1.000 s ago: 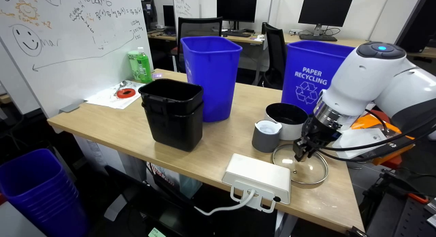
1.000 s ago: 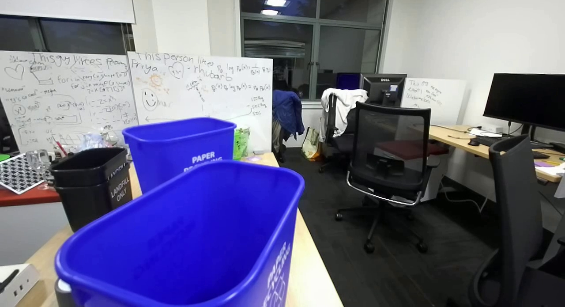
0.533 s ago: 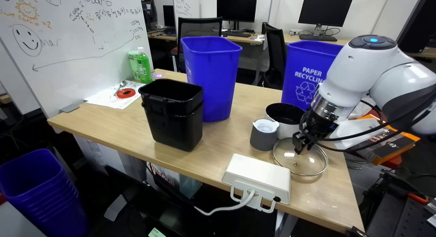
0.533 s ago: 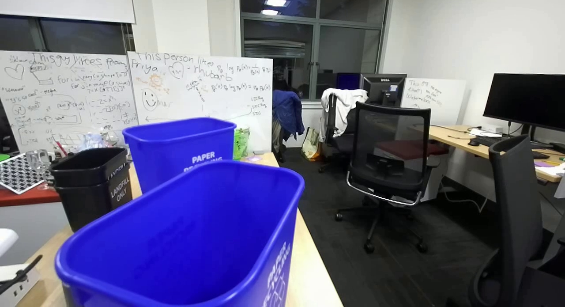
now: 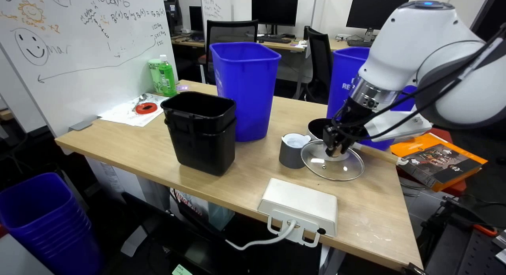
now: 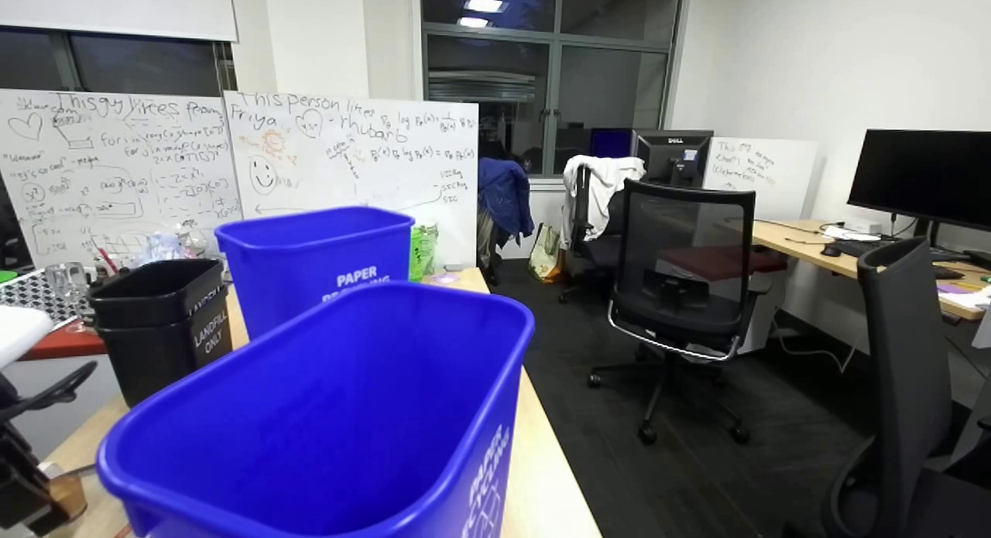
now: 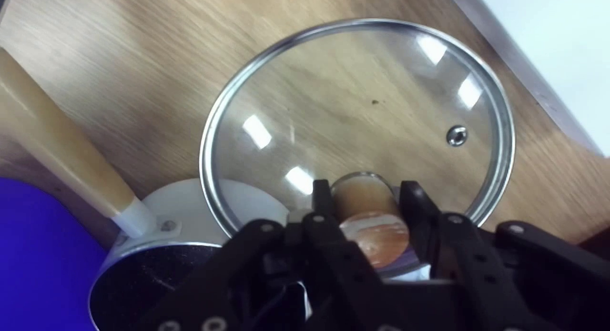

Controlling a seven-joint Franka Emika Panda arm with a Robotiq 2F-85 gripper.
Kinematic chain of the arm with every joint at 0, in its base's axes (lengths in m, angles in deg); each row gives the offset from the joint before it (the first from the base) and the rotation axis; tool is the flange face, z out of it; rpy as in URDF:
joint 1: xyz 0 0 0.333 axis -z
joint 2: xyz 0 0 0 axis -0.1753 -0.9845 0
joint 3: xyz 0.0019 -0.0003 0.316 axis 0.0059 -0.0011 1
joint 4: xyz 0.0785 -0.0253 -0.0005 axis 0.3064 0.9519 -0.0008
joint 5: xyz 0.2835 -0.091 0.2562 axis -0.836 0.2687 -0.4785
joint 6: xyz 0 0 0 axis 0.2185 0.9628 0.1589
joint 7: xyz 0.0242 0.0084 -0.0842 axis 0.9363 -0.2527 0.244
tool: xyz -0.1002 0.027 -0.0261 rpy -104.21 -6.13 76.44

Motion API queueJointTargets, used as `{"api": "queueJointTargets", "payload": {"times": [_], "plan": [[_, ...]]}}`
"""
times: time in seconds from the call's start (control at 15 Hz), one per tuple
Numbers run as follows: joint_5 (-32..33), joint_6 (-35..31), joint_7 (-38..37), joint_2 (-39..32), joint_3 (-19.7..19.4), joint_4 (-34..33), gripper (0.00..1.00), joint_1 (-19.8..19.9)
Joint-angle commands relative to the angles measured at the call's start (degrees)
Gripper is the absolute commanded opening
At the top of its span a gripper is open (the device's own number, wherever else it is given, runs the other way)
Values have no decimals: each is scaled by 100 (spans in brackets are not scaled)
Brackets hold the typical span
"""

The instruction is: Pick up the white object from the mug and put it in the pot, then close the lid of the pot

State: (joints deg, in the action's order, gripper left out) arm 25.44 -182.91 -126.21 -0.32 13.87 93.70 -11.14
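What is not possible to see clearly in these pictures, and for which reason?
Pot, wrist view: lower edge cuts it off; the gripper hides part.
Mug, in an exterior view: its inside is too small to judge.
Lettering on a blue bin, in an exterior view: mostly hidden by the arm.

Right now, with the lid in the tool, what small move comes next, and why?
I'd probably raise the lid slightly before bringing it over the pot. The tool grips the lid's knob; in the wrist view, the lid overlaps one side of the pot, which stands open. Whether it hangs high enough is unclear, so going straight across might bump the pot.
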Motion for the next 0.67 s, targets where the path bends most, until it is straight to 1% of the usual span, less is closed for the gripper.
{"api": "queueJointTargets", "payload": {"times": [0.0, 0.13, 0.33, 0.4, 0.6], "plan": [[-1065, 598, 810, 376, -22, -256, 14, -215], [-822, 748, 818, 546, -63, -395, 14, -121], [100, 701, 504, 649, -60, -446, 14, 213], [416, 623, 346, 625, -111, -437, 14, 263], [1403, 390, -323, 524, -100, -453, 14, 518]]}}
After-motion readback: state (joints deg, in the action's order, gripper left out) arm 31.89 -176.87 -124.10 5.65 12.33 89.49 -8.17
